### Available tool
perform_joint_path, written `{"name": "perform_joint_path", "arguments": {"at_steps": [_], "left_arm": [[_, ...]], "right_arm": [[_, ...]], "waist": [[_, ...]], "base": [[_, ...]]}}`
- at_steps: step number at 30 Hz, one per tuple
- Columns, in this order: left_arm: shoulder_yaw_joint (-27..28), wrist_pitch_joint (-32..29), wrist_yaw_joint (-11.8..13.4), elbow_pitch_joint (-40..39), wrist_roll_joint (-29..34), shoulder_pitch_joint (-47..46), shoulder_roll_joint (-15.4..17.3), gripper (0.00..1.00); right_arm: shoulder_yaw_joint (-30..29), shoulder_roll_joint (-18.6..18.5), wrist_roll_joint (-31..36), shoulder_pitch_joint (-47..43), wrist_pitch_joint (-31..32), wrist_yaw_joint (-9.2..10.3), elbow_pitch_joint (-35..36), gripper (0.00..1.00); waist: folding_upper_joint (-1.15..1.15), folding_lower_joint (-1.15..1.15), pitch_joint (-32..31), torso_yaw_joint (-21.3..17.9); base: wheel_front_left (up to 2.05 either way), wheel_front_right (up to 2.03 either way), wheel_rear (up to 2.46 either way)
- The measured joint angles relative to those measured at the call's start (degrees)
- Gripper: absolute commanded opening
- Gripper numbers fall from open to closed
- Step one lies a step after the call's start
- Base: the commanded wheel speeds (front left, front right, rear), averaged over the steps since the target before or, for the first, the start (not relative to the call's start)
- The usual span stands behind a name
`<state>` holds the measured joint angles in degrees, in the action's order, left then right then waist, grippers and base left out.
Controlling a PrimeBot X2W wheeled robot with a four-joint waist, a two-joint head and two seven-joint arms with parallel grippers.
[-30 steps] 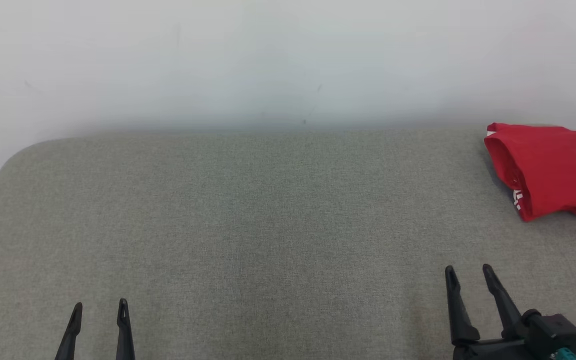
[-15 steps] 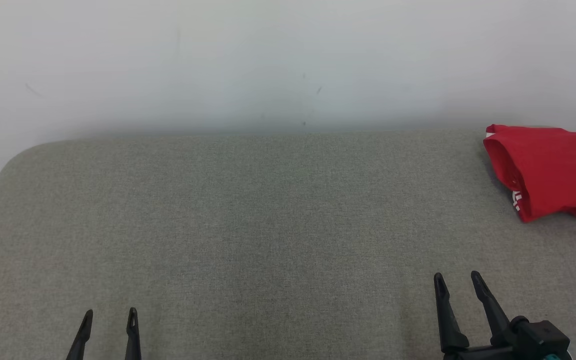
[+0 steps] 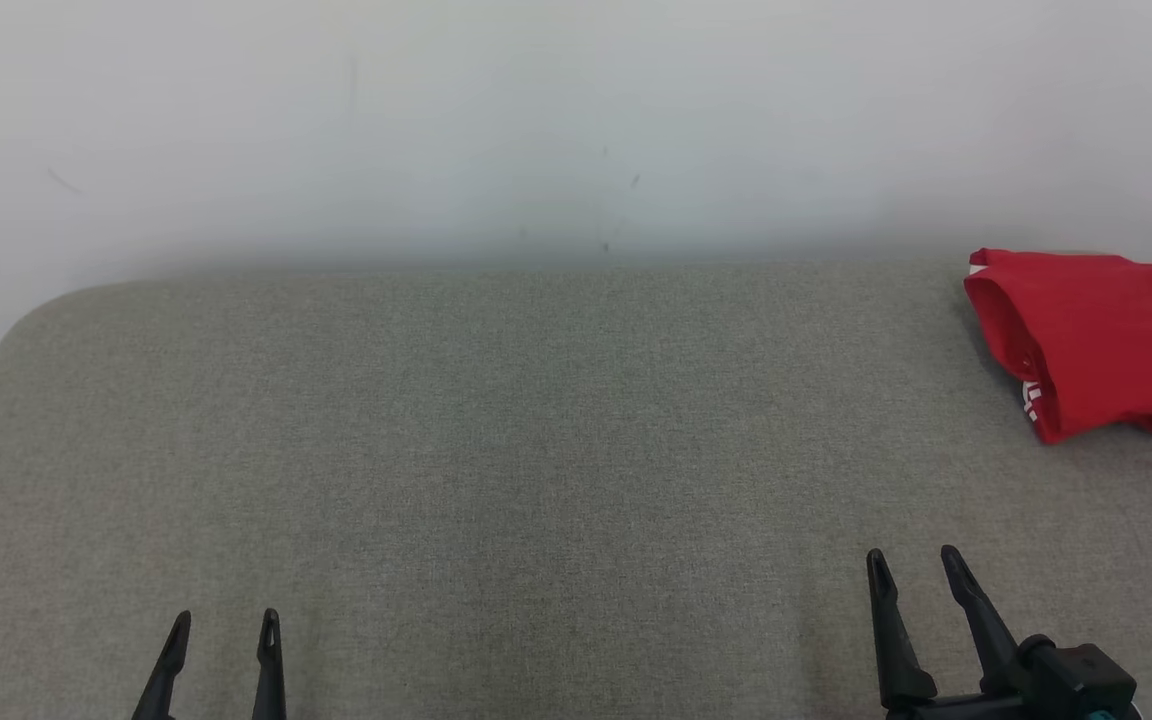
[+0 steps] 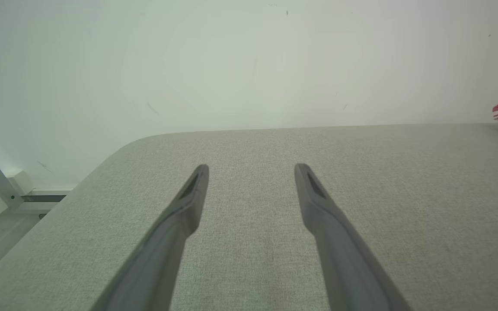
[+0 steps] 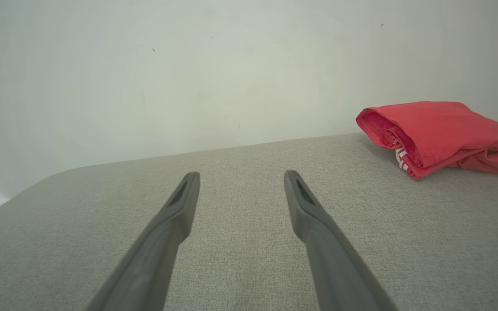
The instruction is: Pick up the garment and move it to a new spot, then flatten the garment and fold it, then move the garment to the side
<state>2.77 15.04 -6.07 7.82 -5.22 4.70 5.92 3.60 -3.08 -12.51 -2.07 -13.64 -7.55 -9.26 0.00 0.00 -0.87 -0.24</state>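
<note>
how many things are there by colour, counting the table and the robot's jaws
red: 1, the garment
grey: 1, the table
black: 2 sets of open jaws, on the left gripper and the right gripper
total: 4

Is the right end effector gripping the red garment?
No, the right end effector stands open and empty over the grey surface, apart from the folded red garment lying at the far right.
</note>
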Motion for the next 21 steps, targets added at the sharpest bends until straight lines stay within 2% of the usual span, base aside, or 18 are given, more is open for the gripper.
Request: {"name": "perform_joint_path", "arguments": {"at_steps": [3,4,9,21], "left_arm": [[-0.1,0.0,0.2,-0.2,0.3,0.0,0.0,1.0],[-0.1,0.0,0.2,0.2,0.2,0.1,-0.1,0.0],[-0.2,-0.7,0.2,3.0,-0.6,1.0,-0.7,0.0],[0.5,-4.1,0.0,3.6,-13.9,-0.2,-1.1,0.0]], "right_arm": [[0.0,0.0,0.1,0.0,0.0,0.0,0.0,1.0],[0.1,0.0,0.1,0.0,0.0,0.0,-0.4,0.0],[0.2,0.0,-0.7,-1.5,0.2,0.0,-2.7,0.0],[-0.4,-0.2,-13.7,-0.7,2.6,0.0,-3.1,0.0]], "waist": [[0.0,0.0,-0.1,0.0],[0.0,0.0,-0.1,0.1],[0.0,0.0,-0.1,0.1],[0.0,0.0,0.0,0.1]], "base": [[0.0,0.0,0.0],[0.0,0.0,0.0],[0.0,0.0,0.0],[0.0,0.0,0.0]]}}
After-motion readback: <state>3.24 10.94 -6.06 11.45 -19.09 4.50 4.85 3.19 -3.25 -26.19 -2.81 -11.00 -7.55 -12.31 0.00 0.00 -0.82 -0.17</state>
